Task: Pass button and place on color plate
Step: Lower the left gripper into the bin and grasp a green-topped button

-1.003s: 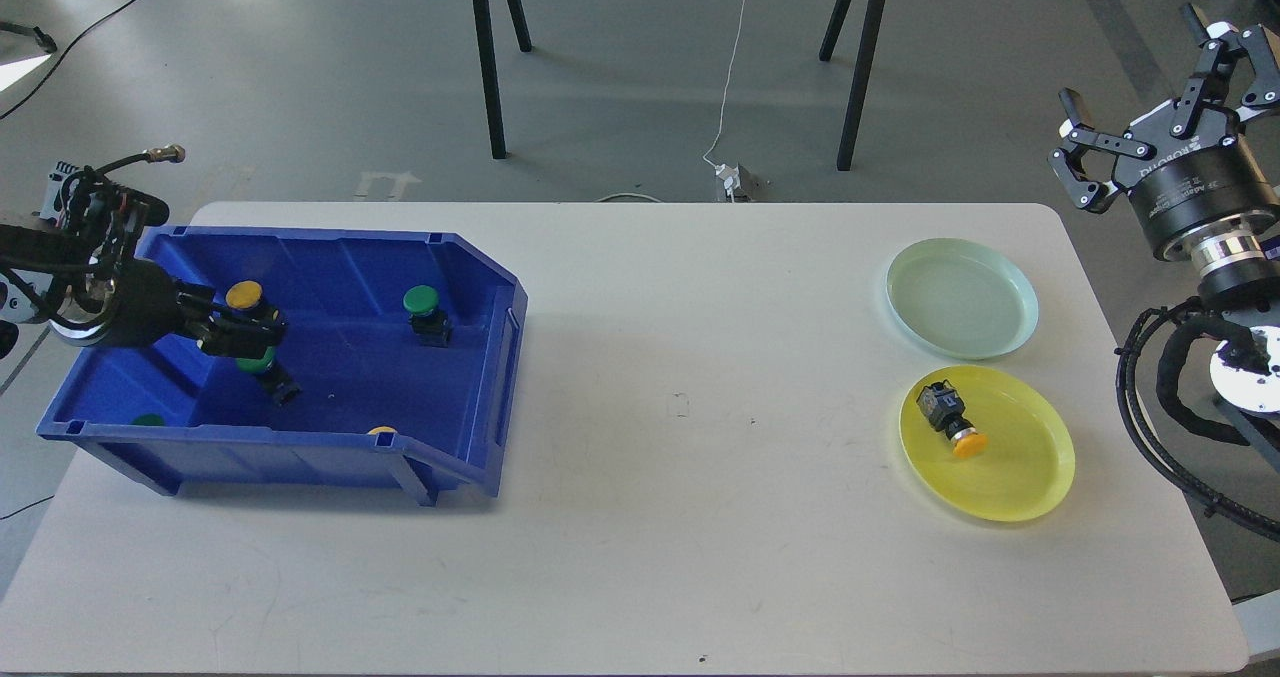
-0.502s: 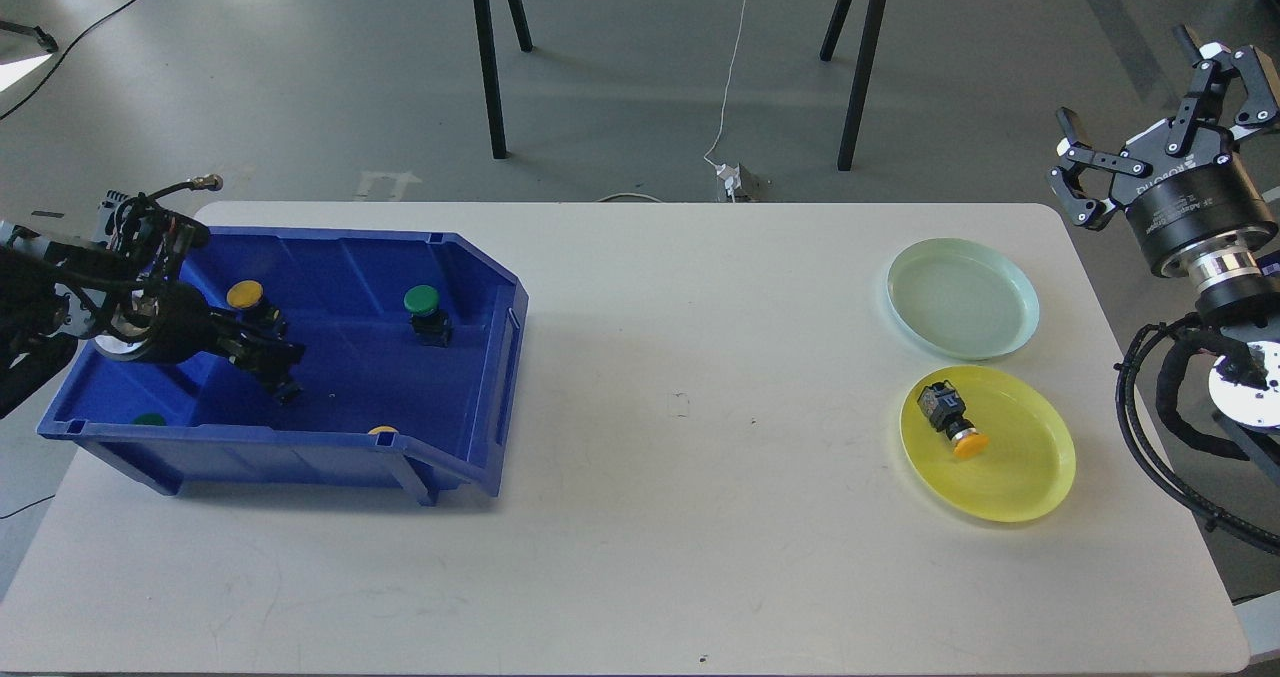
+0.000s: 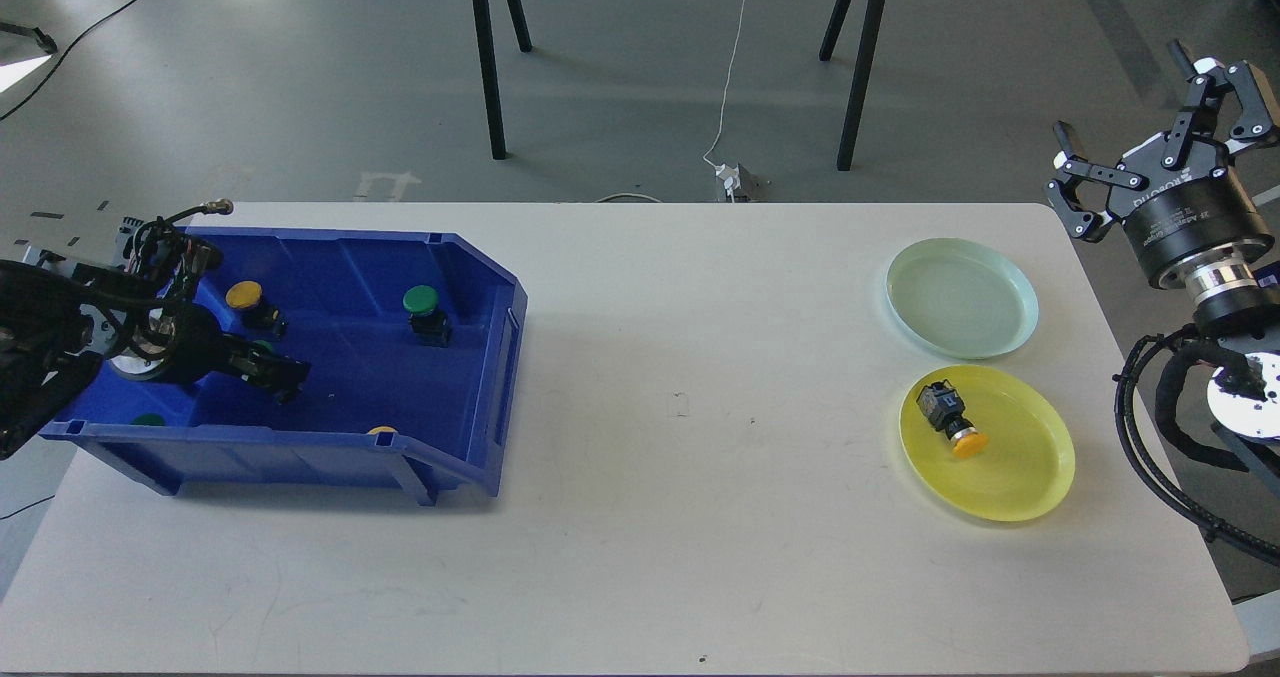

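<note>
Lowered further into bin (image 3: pixel 470 287) since last frame: left gripper (image 3: pixel 285 375), now down near the floor, tips dark against a dark object; grasp cannot be told. Green cap (image 3: pixel 262 345) partly hidden just behind it, likely the button sought. Yellow button (image 3: pixel 245 297) and green button (image 3: pixel 424 309) loose in bin, apart. Table (image 3: pixel 650 517) bare mid-span, suited to the handover. Green plate (image 3: pixel 962 297) vacant; yellow plate (image 3: pixel 988 443) already holding a yellow button (image 3: pixel 952 419) on its side. Right gripper (image 3: pixel 1150 107) raised off-table, spread wide, apparently awaiting the pass.

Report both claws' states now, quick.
Left claw: low in the blue bin, dark; cannot tell.
Right claw: open, empty.
</note>
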Controlling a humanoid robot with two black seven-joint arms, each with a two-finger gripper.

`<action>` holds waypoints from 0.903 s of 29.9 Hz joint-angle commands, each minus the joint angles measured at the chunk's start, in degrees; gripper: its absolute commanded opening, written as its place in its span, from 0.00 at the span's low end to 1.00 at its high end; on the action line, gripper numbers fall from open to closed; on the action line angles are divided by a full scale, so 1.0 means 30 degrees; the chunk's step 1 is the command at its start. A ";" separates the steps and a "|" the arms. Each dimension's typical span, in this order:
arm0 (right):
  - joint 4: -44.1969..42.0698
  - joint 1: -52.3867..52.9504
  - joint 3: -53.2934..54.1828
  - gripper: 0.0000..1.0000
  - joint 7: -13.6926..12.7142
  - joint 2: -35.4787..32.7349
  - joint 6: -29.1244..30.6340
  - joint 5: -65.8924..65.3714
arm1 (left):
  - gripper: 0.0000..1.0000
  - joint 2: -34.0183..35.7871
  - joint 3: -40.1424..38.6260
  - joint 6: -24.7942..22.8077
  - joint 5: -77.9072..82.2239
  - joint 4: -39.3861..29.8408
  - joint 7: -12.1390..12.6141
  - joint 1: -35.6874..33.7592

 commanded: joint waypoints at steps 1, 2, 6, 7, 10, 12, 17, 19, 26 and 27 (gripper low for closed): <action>0.0057 -0.0019 -0.0001 0.99 0.0027 0.0002 0.0201 -0.0001 | 0.84 -0.0020 -0.0004 -0.0001 -0.0049 0.0047 -0.0001 0.0176; 0.0115 -0.0019 -0.0001 0.99 0.0027 0.0002 0.0319 -0.0001 | 0.83 -0.0049 -0.0033 -0.0001 -0.0195 0.0076 -0.0001 0.0176; 0.0146 -0.0165 0.0028 0.99 -0.0002 0.0002 0.0408 -0.0001 | 0.77 -0.0079 -0.0004 -0.0001 -0.1015 0.0134 -0.0001 0.0205; 0.0174 -0.0166 0.0028 0.99 0.0027 0.0002 0.0408 -0.0001 | 0.74 -0.0166 -0.0004 -0.0001 -0.1104 0.0251 -0.0001 0.0205; 0.0175 -0.0253 -0.0001 0.99 0.0027 -0.0027 0.0437 -0.0001 | 0.70 -0.0605 -0.0004 -0.0001 -0.1134 0.1011 -0.0001 0.0205; 0.0204 -0.0370 0.0028 0.99 0.0027 0.0002 0.0437 -0.0001 | 0.68 -0.0781 -0.0004 -0.0001 -0.1134 0.1335 -0.0001 0.0205; 0.0379 -0.0488 0.0057 0.99 0.0027 -0.0144 0.0437 -0.0001 | 0.60 -0.0870 -0.0004 -0.0001 -0.1368 0.1453 -0.0001 0.0205; 0.0380 -0.0488 0.0057 0.99 0.0027 -0.0145 0.0408 -0.0001 | 0.51 -0.0870 -0.0004 -0.0001 -0.1368 0.1453 -0.0001 0.0205; 0.0380 -0.0517 0.0057 0.99 0.0027 -0.0145 0.0408 -0.0001 | 0.21 -0.0841 -0.0004 -0.0001 -0.1368 0.1395 -0.0001 0.0176; 0.0380 -0.0517 0.0057 0.99 0.0056 -0.0145 0.0408 -0.0001 | 0.19 -0.0841 -0.0004 -0.0001 -0.1368 0.1394 -0.0001 0.0176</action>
